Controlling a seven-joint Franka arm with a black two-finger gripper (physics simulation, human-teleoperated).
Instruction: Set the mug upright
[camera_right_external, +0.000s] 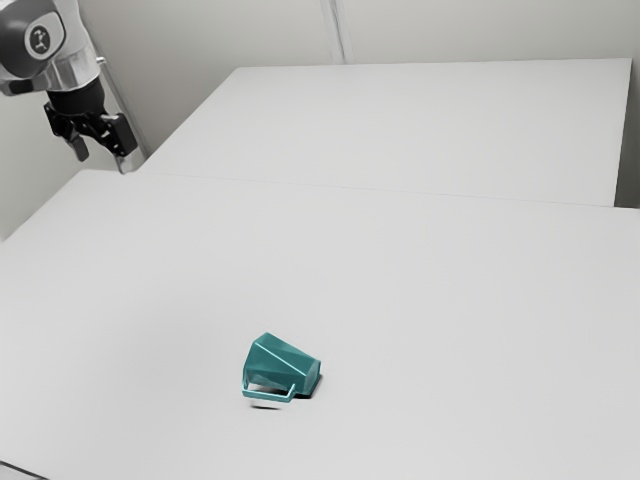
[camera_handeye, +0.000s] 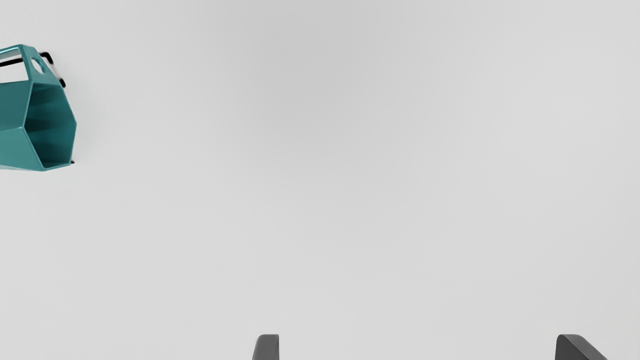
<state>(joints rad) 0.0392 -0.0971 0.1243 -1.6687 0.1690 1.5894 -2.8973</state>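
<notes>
Gripper (camera_right_external: 103, 163) wide open, nothing between the fingers, raised at the exterior view's upper left. Teal mug (camera_right_external: 281, 366) lies on its side on the white surface (camera_right_external: 440, 300), well apart from gripper; wrist view shows its open mouth.

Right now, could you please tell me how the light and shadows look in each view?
Exterior view: fairly even, pale light on the table, small dark shadows beneath the teal mug and its handle, bright glints along the mug's edges; wrist view: soft grey shading on the table, black shadow slivers beside the handle, a darker mug interior.
</notes>
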